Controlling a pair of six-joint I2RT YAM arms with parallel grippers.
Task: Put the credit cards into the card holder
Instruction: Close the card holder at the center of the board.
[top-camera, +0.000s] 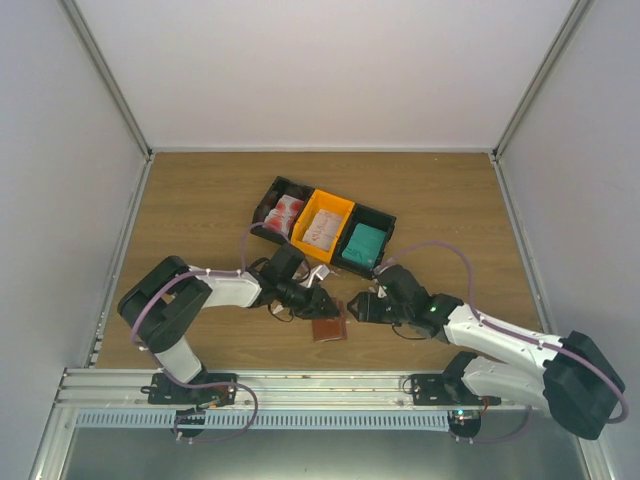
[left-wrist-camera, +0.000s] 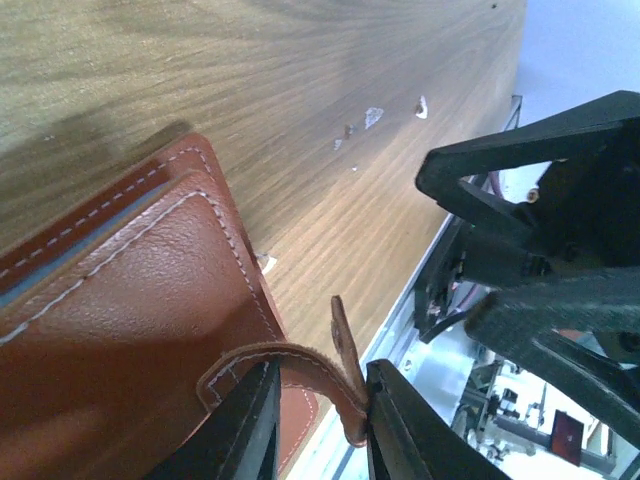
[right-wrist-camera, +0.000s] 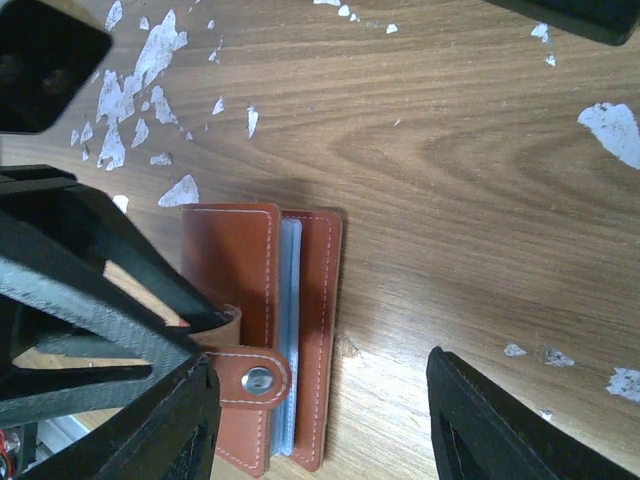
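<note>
The brown leather card holder (top-camera: 328, 328) lies closed on the table between my two grippers, with pale blue pockets (right-wrist-camera: 290, 300) showing along one edge. My left gripper (top-camera: 322, 303) has the holder's bent snap strap (left-wrist-camera: 300, 358) between its open fingers (left-wrist-camera: 240, 430). My right gripper (top-camera: 357, 306) is open and empty just right of the holder, its fingers (right-wrist-camera: 480, 420) spread wide above it. The credit cards sit in trays behind: white with red blotches (top-camera: 285, 212), pale pinkish (top-camera: 322, 230) and teal (top-camera: 364, 243).
A row of three trays, black (top-camera: 272, 195), orange (top-camera: 338, 204) and black (top-camera: 383, 219), stands just behind the grippers. Small white scraps (right-wrist-camera: 140, 70) litter the wood near the holder. The metal rail (top-camera: 300, 385) runs along the table's near edge.
</note>
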